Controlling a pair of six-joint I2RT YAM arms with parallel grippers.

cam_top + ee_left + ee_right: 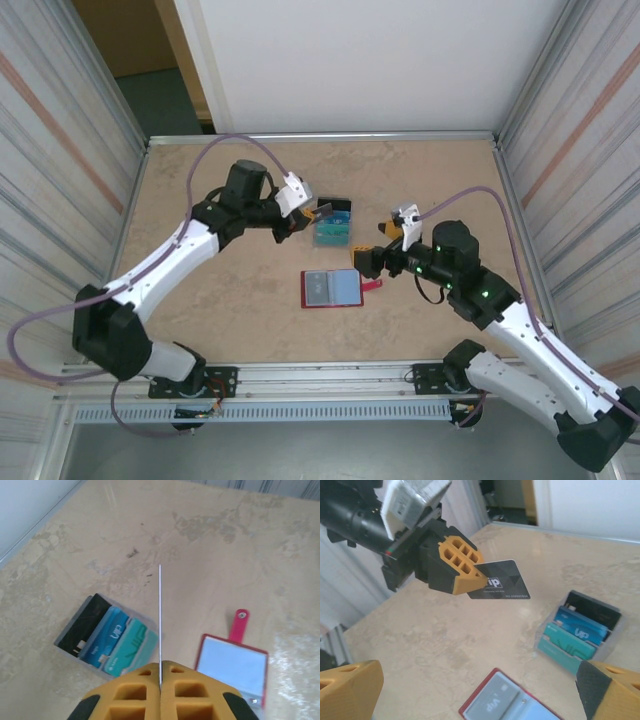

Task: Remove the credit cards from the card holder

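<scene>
Right wrist view gives us the left claw (475,577) clamped shut on one dark credit card (502,582), held in the air above the worktop (445,645), pale lettering on its face. We see the right claw (479,680) spread wide with nothing between its fingers, hovering over the red card holder (502,705), which lies open and flat on the worktop with a grey card showing in one sleeve. Near it, three more credit cards (577,627), black, blue and teal, sit stepped in a clear stand (540,642). From the left wrist, the held card appears edge-on.
</scene>
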